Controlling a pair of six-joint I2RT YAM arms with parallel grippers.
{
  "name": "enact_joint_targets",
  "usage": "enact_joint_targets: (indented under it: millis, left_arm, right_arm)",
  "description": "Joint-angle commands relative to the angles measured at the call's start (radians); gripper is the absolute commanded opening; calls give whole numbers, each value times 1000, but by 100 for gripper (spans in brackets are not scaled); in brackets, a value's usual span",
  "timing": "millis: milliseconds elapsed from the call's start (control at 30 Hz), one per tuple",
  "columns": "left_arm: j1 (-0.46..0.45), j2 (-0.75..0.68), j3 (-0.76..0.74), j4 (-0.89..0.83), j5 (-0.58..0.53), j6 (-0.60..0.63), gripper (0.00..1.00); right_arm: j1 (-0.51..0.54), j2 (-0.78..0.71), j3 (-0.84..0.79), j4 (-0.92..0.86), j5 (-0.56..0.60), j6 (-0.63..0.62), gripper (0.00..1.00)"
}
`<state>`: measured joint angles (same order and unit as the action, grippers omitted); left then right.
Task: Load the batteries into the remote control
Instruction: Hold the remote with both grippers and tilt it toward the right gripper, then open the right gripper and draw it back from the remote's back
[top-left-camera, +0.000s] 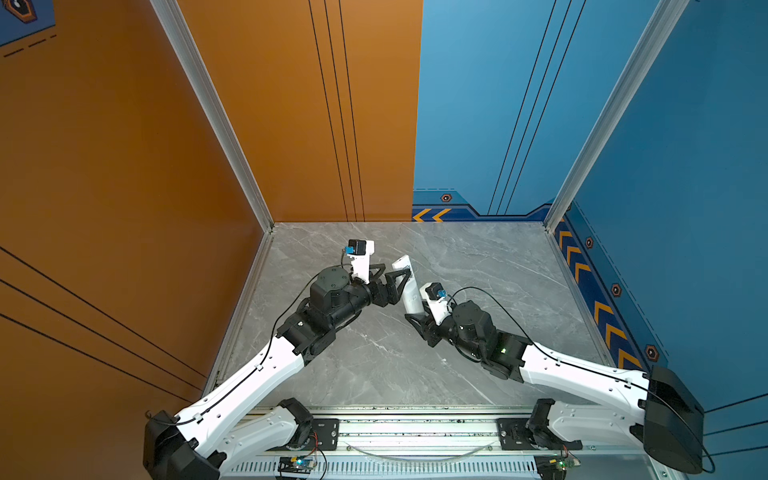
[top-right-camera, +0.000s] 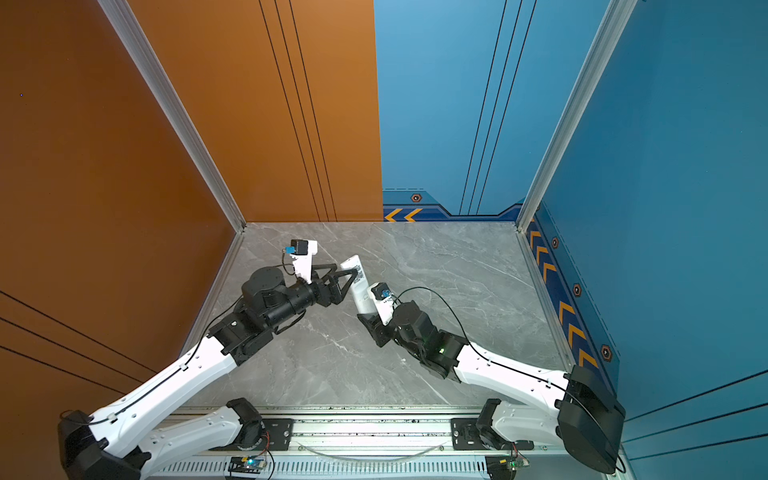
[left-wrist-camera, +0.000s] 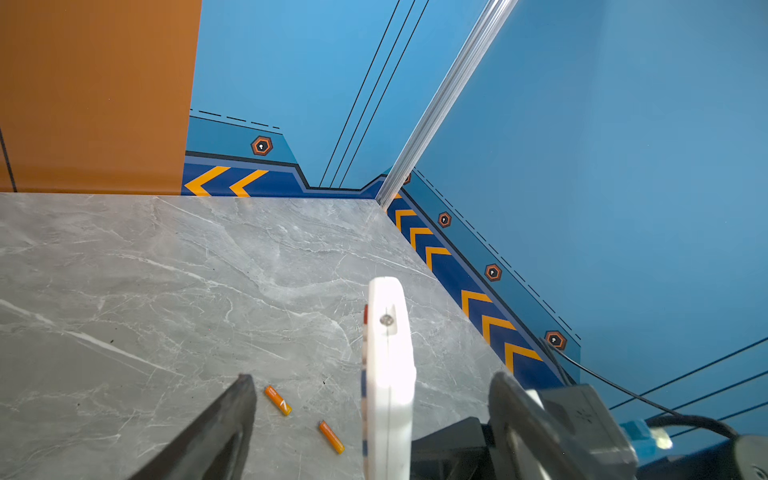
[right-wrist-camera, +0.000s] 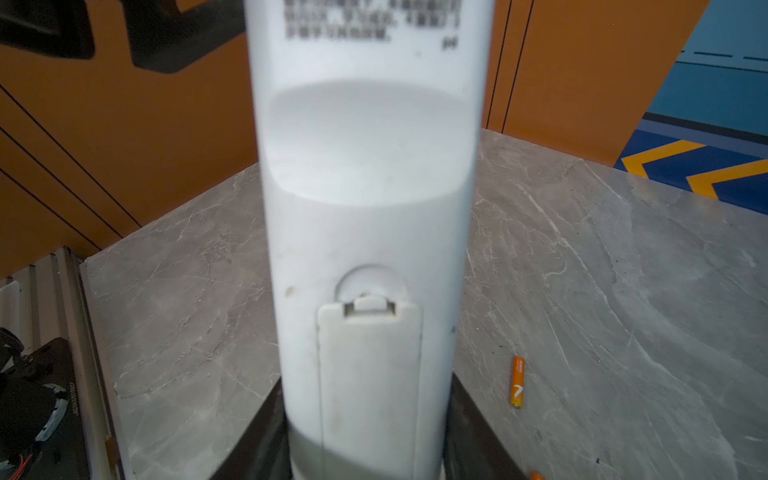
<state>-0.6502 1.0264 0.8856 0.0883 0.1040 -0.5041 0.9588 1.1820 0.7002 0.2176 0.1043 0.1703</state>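
The right gripper (right-wrist-camera: 365, 465) held the remote (right-wrist-camera: 365, 208) by its lower end, jaws closed on both sides, the plain back with the closed cover (right-wrist-camera: 370, 374) facing its camera. The left gripper (left-wrist-camera: 374, 415) stood wide around the upper end of the remote, probably not touching. Two batteries (left-wrist-camera: 278, 400) (left-wrist-camera: 331, 436) lay on the table (left-wrist-camera: 166, 291) below the remote.

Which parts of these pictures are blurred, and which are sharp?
In the right wrist view the printed text on the remote control is blurred beyond reading, while one battery on the table is sharp; in the left wrist view the gripper fingers look soft.
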Motion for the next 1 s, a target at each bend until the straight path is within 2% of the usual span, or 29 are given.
enact_joint_targets:
  millis: [0,367,967]
  left_arm:
    - [-3,16,0,31,-39,-14,79]
    - [0,61,-5,54,-50,-26,69]
    - [1,93,-8,93,-50,-27,45]
  right_arm:
    - [16,12,42,2,53,-24,0]
    - [41,55,87,-47,99,-46,0]
    - [56,56,79,-32,101,-57,0]
